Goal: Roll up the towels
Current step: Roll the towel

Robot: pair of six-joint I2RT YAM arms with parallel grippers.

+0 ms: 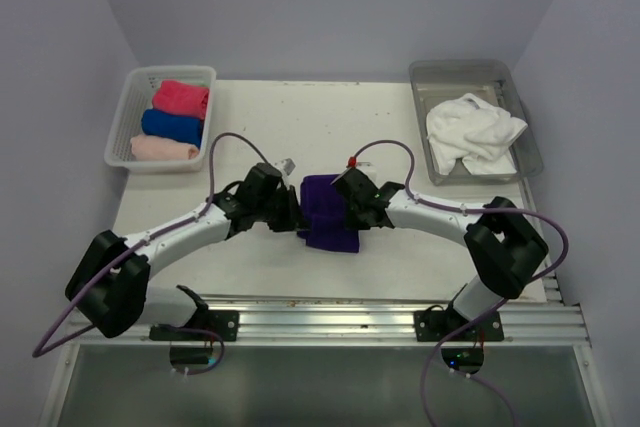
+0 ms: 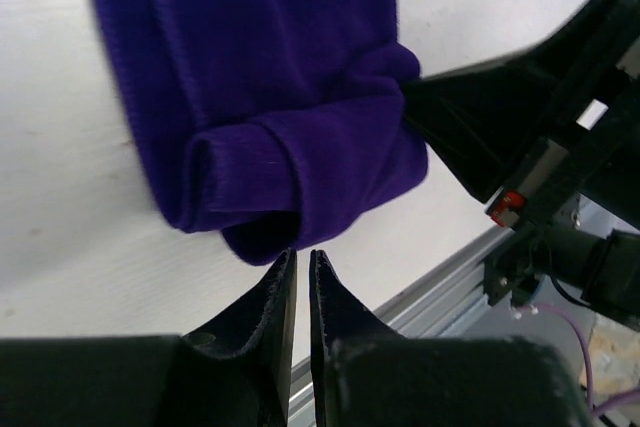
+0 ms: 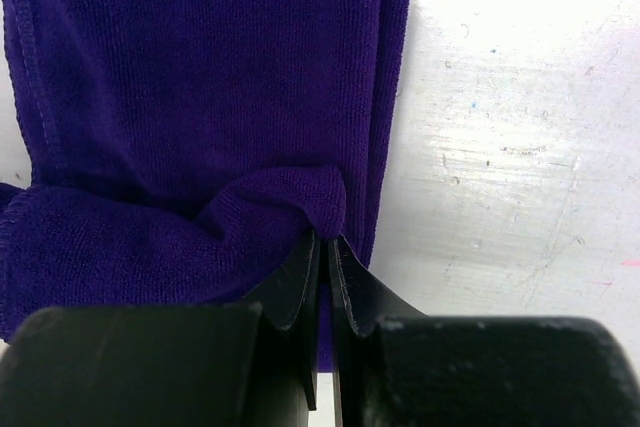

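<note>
A purple towel (image 1: pixel 328 212) lies folded into a long strip on the white table between my two grippers. Its near end is curled into a loose partial roll, seen in the left wrist view (image 2: pixel 300 172). My left gripper (image 2: pixel 302 253) is shut, its tips just touching the roll's open left end with nothing seen between them; in the top view it sits at the towel's left side (image 1: pixel 293 210). My right gripper (image 3: pixel 326 239) is shut on a pinched fold of the purple towel (image 3: pixel 200 77) at the roll's right side (image 1: pixel 352 209).
A white basket (image 1: pixel 128 125) at the back left holds red (image 1: pixel 182 98), blue (image 1: pixel 172 127) and pink (image 1: pixel 163 150) rolled towels. A clear bin (image 1: pixel 520 87) at the back right holds white towels (image 1: pixel 472 132). A metal rail (image 1: pixel 330 312) runs along the table's near edge.
</note>
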